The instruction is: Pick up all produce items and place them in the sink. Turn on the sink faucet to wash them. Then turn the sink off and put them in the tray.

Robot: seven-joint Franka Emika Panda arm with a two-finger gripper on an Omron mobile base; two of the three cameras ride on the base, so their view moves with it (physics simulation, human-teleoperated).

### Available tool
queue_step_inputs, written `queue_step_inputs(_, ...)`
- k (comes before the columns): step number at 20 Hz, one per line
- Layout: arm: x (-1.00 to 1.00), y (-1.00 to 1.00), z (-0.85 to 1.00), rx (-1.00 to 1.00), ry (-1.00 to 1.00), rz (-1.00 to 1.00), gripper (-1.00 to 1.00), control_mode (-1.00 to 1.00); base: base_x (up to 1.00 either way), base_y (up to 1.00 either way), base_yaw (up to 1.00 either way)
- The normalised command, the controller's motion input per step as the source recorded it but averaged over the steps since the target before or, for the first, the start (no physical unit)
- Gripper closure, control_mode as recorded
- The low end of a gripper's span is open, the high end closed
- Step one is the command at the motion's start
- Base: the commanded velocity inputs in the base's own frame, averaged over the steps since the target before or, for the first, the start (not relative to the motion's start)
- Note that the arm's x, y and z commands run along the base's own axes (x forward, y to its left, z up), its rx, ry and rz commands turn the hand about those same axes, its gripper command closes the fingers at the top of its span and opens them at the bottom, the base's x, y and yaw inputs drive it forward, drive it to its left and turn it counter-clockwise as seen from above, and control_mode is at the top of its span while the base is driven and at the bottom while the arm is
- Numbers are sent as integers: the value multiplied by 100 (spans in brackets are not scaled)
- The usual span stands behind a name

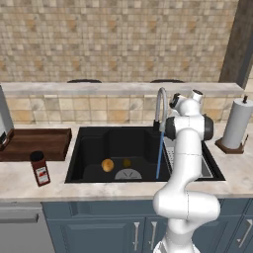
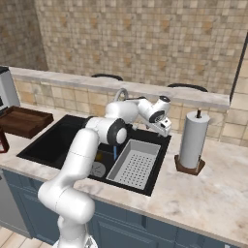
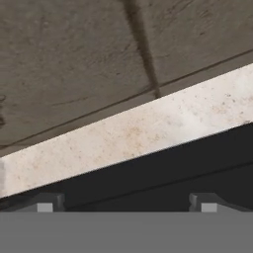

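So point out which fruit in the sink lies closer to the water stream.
The smaller olive-brown fruit. It sits on the basin floor between the orange-yellow fruit and the blue stream falling from the faucet; the orange-yellow one lies farther left.

Quick count: two fruits down in the sink [image 1: 89, 148], mid-frame, one orange-yellow fruit [image 1: 107, 165] and one smaller olive-brown fruit [image 1: 127, 162]. One faucet [image 1: 161, 106], one stream of water [image 1: 159, 155]. One jar [image 1: 40, 168] lower left, one wooden tray [image 1: 34, 143] left, one paper towel roll [image 1: 237, 123] right, one metal rack [image 2: 134, 162].
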Motion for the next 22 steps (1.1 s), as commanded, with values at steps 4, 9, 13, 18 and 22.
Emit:
queue_step_inputs(4, -17, 39, -20, 7, 1, 10, -100, -100, 0, 0, 0)
queue_step_inputs(9, -14, 58, -13, 6, 0, 9, -100, -100, 0, 0, 0)
queue_step_inputs(13, -22, 72, -9, 5, 0, 10, -100, -100, 0, 0, 0)
queue_step_inputs(18, -33, 89, -4, 2, 0, 10, -100, -100, 0, 0, 0)
queue_step_inputs(22, -31, 99, -1, 0, 0, 9, -100, -100, 0, 0, 0)
